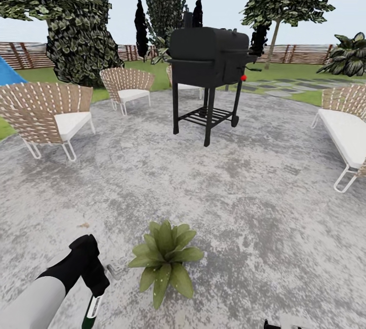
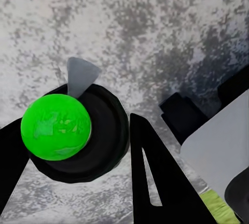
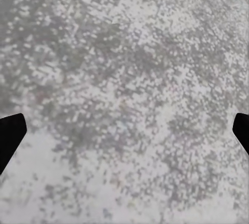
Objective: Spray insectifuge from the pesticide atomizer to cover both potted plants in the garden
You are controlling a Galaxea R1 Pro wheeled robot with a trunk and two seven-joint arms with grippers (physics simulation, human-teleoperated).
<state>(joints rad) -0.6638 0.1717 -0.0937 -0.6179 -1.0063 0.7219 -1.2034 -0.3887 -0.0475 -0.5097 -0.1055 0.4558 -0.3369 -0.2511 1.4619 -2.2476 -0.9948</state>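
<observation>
At the near edge of the head view, at about seven o'clock, the left arm is seen reaching in, and its left pincer (image 1: 95,280) is clamped on the pesticide atomizer (image 1: 92,308), whose green-and-white body hangs below the black fingers. In the left wrist view the atomizer's bright green rounded top (image 2: 56,126) is seen seated on a black collar, with a grey trigger tab beside it, and it is gripped between the dark fingers (image 2: 155,182). Just beside the left pincer, at about six o'clock, one potted plant (image 1: 165,260) is found on the grey mottled patio (image 1: 244,202), a low rosette of pointed green leaves, close to the atomizer but not touching it. The right pincer (image 3: 124,130) is shown by two black fingertips (image 3: 10,133) at opposite edges of the right wrist view, spread wide with nothing between them, above bare patio. Farther off, at ten o'clock, a woven chair (image 1: 46,115) with a white cushion is placed; a second one (image 1: 127,87) stands at eleven o'clock, and a bench seat (image 1: 345,136) at three o'clock. A black grill (image 1: 208,64) is stood at twelve o'clock. Beyond it, the lawn, a brown slatted fence (image 1: 300,54) and dark trees (image 1: 76,19) are seen.
</observation>
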